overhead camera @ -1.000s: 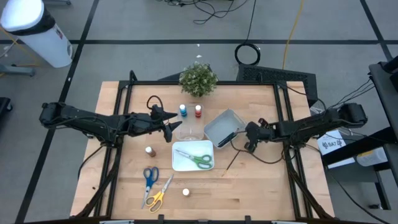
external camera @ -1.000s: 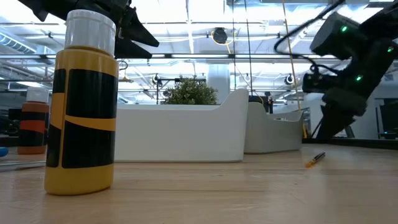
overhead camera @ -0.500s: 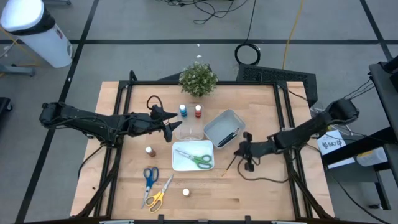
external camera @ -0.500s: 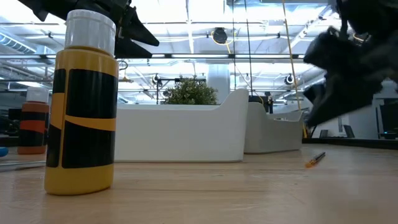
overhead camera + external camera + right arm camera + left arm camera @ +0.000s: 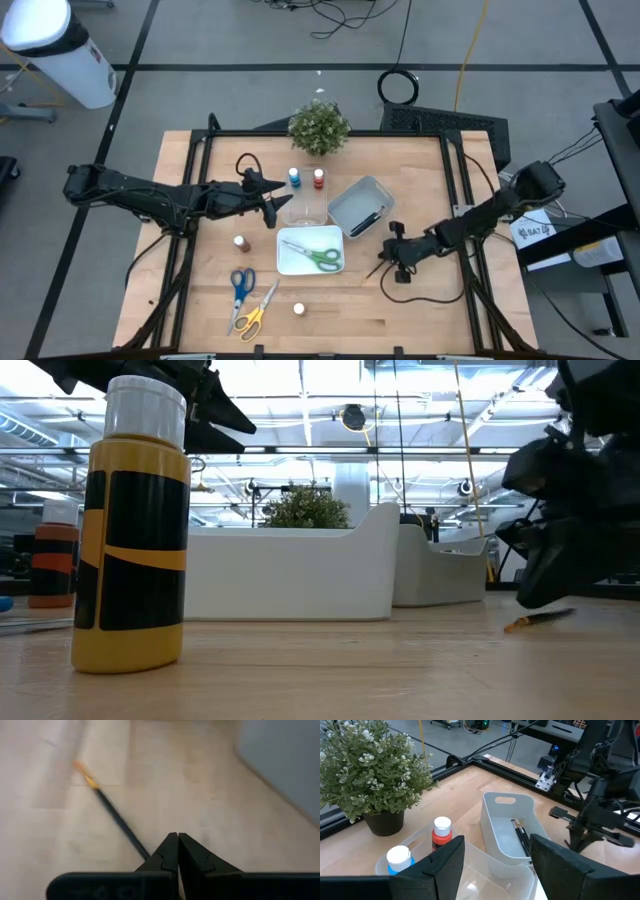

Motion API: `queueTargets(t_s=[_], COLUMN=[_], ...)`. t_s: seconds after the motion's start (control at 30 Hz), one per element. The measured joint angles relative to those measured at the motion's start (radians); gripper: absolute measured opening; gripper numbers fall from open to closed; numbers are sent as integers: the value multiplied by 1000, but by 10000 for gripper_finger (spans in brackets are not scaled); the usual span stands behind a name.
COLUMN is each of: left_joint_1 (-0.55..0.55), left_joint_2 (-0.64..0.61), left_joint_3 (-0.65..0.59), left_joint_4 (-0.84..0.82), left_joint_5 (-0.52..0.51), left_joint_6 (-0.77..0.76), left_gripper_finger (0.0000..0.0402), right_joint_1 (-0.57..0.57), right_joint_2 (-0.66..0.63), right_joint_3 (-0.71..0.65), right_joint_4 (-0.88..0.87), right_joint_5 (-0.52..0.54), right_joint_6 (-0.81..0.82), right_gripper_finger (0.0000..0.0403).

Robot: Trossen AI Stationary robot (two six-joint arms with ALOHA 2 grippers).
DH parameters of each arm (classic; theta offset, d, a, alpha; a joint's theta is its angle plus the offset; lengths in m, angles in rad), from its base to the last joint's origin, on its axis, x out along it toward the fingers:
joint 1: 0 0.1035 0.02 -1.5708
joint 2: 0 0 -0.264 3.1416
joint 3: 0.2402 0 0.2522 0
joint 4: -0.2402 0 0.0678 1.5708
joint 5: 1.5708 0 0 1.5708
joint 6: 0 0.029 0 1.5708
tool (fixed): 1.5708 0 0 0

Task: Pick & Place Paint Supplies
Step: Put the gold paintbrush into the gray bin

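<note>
Item: thin dark paintbrush with orange tip (image 5: 107, 805), lying loose on the wooden desk (image 5: 420, 300) just beside the grey plastic tray (image 5: 358, 205), which I take as its destination since brushes already lie there.

Right end effector (image 5: 384, 266): pinched closed, empty, low over the brush.

Left end effector (image 5: 272, 210): parted, empty, waiting over the clear tray (image 5: 305, 211).

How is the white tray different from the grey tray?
The white tray holds green-handled scissors; the grey tray holds thin dark brushes. The white tray sits square to the table's edges, while the grey tray is turned at an angle. The white tray is nearer the table's front edge; the grey tray is farther back. Both are rectangular and open-topped.
</note>
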State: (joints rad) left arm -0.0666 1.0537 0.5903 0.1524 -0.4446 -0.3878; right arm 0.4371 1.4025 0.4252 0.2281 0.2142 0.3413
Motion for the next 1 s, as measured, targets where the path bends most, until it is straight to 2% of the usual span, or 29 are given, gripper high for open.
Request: queueTargets(t_s=[0.1,0.3,0.47,0.53,0.63,0.7,0.83,1.0], left_joint_1=[0,0,0,0,0,0,0,0], left_joint_2=[0,0,0,0,0,0,0,0], left_joint_3=[0,0,0,0,0,0,0,0], left_joint_4=[0,0,1,2,2,3,2,2], left_joint_5=[0,0,0,0,0,-1,-1,-1], left_joint_6=[-1,-3,-3,-3,-2,-3,-3,-9], left_gripper_finger=[237,237,237,237,237,237,237,237], right_joint_1=[24,93,129,140,155,163,171,190], right_joint_2=[-27,-66,-46,-20,31,70,143,207], right_joint_3=[0,0,0,0,19,45,115,195], right_joint_4=[-3,21,231,331,396,376,278,74], right_joint_5=[-36,-34,-31,-37,-60,-66,-144,-167], right_joint_6=[45,99,92,63,-8,-60,-118,-123], right_gripper_finger=[0,0,1,13,55,93,152,161])
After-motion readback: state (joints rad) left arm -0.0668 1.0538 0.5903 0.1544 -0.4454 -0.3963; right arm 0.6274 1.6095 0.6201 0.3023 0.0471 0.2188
